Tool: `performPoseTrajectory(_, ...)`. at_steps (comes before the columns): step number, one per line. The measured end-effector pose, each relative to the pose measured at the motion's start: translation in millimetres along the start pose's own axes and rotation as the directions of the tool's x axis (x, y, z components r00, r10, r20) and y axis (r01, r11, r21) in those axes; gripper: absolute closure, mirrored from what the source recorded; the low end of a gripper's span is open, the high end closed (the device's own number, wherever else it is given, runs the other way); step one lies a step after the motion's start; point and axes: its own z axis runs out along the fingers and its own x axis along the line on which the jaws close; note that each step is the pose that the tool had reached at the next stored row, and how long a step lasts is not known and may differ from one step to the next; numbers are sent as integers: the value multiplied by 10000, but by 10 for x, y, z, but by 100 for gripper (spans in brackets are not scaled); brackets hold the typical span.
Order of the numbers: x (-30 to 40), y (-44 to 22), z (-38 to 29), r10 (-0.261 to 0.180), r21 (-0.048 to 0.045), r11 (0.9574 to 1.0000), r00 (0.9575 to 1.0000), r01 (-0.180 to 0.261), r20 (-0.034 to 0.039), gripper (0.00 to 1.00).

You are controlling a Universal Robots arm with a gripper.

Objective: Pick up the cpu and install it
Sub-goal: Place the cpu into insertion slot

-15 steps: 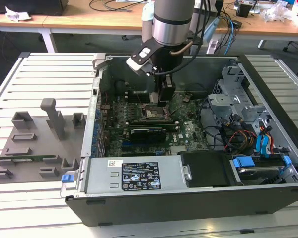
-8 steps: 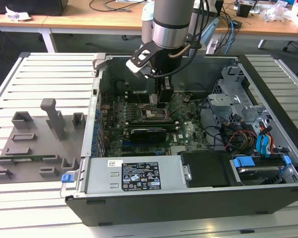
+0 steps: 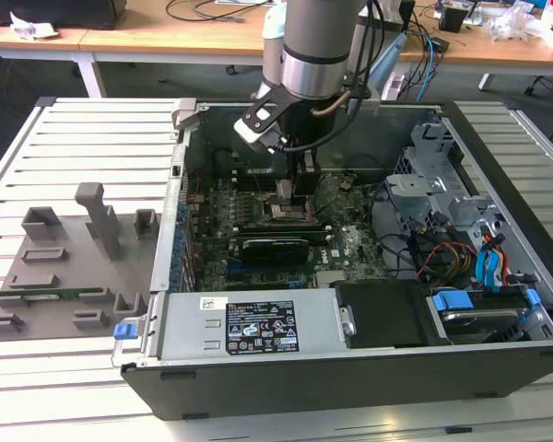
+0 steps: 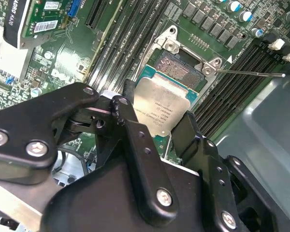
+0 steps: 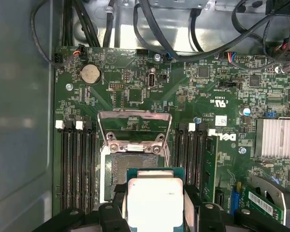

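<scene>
Two banks of long black memory slots (image 5: 75, 164) are flanking the open square socket (image 5: 130, 169), one on each side, leaving a narrow lane over the socket. The hinged silver metal load plate (image 5: 134, 126) is standing raised at the socket's far edge, and the thin metal lever (image 4: 251, 73) is lying out across the neighbouring slots. The plain grey case wall (image 5: 19, 121) is running close beside one slot bank; above the board the room is lying open.

The black end effector (image 4: 157, 118) is reaching down inside the open black computer case (image 3: 350, 378) and is gripping the small flat square cpu with a silvery-grey metal top plate (image 4: 162, 108). In both wrist views its black fingers (image 5: 108, 212) are pressing on two opposite edges of the chip. The cpu (image 5: 153, 203) is sitting between the fingertips, partly overlapping the socket's near side, with a strip of the contact field showing beyond it. Whether the chip is touching the socket, I cannot tell.

The case is lying on its side on a pale slatted metal surface (image 3: 83, 120). A grey moulded fixture tray (image 3: 64, 267) is resting on the same surface towards the exterior view's left, just beside the case. Wooden desks (image 3: 166, 37) are standing behind.
</scene>
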Motion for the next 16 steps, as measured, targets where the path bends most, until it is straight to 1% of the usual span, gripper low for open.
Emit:
performPoseTrajectory(4,1,1,51,0,0,10000,10000,0,0,45)
performPoseTrajectory(8,2,2,88,0,1,10000,10000,0,1,45)
performPoseTrajectory(16,3,3,139,0,1,10000,10000,0,0,45)
